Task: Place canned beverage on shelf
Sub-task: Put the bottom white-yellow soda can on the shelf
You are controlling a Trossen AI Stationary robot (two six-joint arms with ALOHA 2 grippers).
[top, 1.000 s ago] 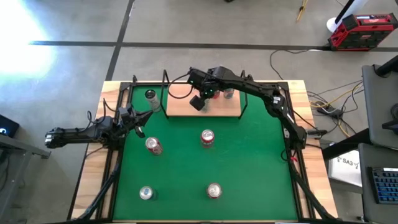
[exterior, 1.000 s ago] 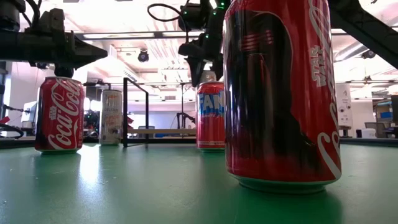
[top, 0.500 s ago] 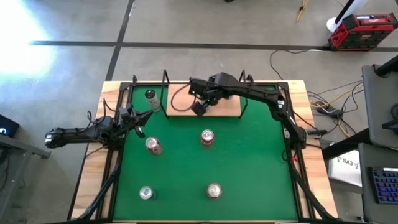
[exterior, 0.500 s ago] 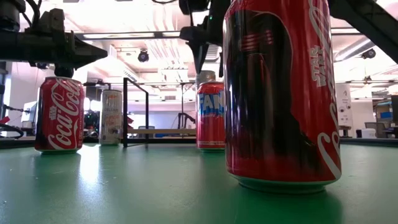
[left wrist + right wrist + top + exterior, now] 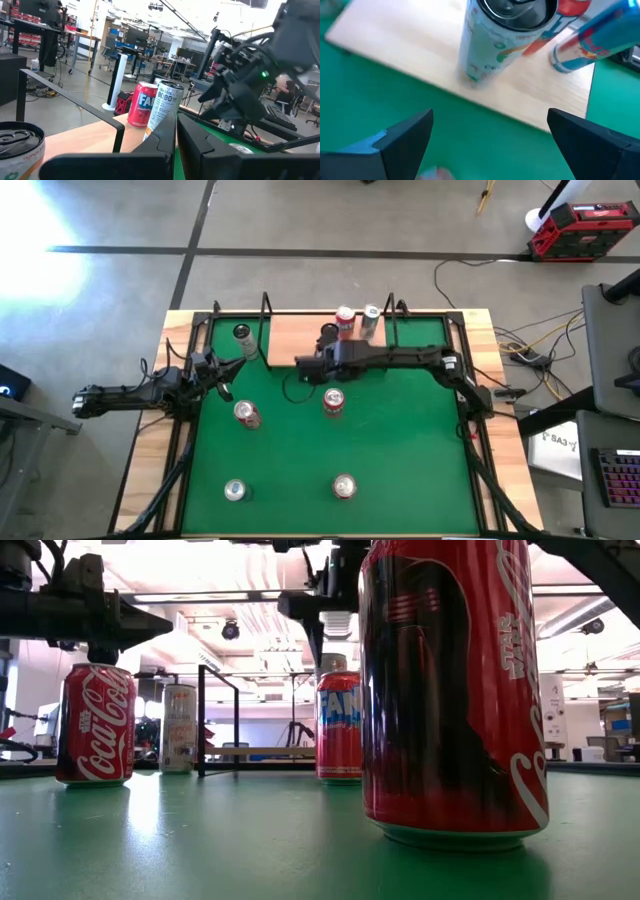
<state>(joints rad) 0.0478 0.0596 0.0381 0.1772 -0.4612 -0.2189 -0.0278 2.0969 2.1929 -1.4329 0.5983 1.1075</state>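
Note:
The shelf (image 5: 300, 340), a light wood board framed by black uprights, stands at the far side of the green mat. Three cans stand on it: a pale can with a dark top (image 5: 328, 333) (image 5: 502, 37), a red can (image 5: 345, 317) and a silver can (image 5: 370, 314). My right gripper (image 5: 306, 368) (image 5: 492, 145) is open and empty. It hangs over the mat just on the near side of the shelf's front edge. My left gripper (image 5: 226, 375) (image 5: 176, 145) is shut and empty at the mat's left side.
Several more cans stand upright on the mat: one left of the shelf (image 5: 242, 333), two in the middle (image 5: 247, 413) (image 5: 333, 401) and two near the front edge (image 5: 235, 491) (image 5: 344, 486). The last fills the low view's foreground (image 5: 450, 690).
My right gripper has drawn back from over the shelf toward the table's near edge and now hangs over the mat in front of it. The pale dark-topped can now shows on the board where the gripper was.

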